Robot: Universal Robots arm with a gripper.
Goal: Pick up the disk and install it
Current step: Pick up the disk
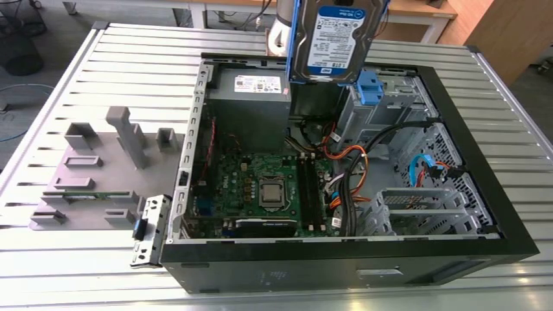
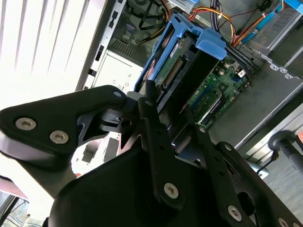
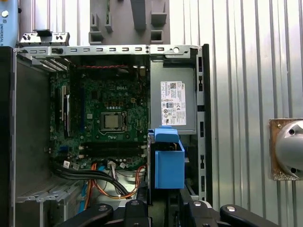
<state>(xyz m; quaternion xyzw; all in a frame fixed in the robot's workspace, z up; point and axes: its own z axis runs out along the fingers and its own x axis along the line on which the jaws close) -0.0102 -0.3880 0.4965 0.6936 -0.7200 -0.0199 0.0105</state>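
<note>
The disk (image 1: 333, 39) hangs upright, long axis vertical, above the open case (image 1: 302, 265), between power-supply box (image 1: 250, 97) and drive cage (image 1: 393, 97). We see the gripper (image 2: 168, 106) clamped on its upper end; the cage lies below and slightly aside, we judge.

And there was the disk (image 1: 333, 39): a silvery metal body under a glossy white-and-blue paper label, with smooth blue plastic rails along its edges. The hand (image 2: 169, 101) clamped on it was matt black, dotted with shiny metal bolts. The counter (image 1: 87, 78) was bare ribbed metal, pale with a soft sheen. The computer case (image 1: 346, 269) wore a matt black shell around dull grey perforated sheet metal, and the power supply (image 1: 250, 103) was flat grey metal with a white paper sticker.
</note>
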